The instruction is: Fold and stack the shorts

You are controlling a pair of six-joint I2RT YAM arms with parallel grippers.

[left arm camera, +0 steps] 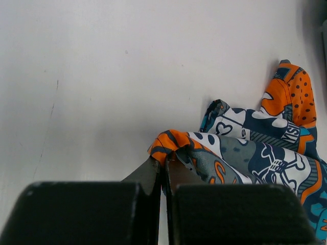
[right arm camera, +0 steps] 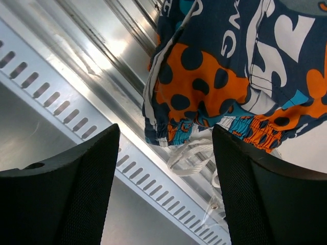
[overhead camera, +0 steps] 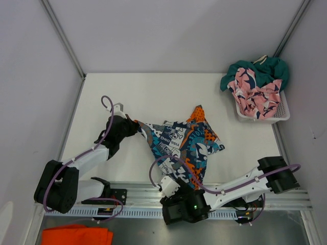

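Observation:
The blue/orange/white graphic print shorts [overhead camera: 186,143] lie crumpled on the white table. My left gripper [overhead camera: 132,125] is shut on their left corner; the left wrist view shows its tips [left arm camera: 164,162] pinching an orange hem of the shorts [left arm camera: 245,153]. My right gripper [overhead camera: 180,190] is open and empty at the near edge, just below the waistband [right arm camera: 204,97] and white drawstring [right arm camera: 196,153], which hang over the metal rail. The pink shark shorts [overhead camera: 255,94] and teal green shorts [overhead camera: 263,69] sit in the basket.
A white mesh basket [overhead camera: 278,115] stands at the back right. A slotted metal rail [overhead camera: 133,194] runs along the near edge, also in the right wrist view [right arm camera: 76,102]. A bright orange cloth [overhead camera: 76,236] lies below it at the front left. Grey walls enclose the table.

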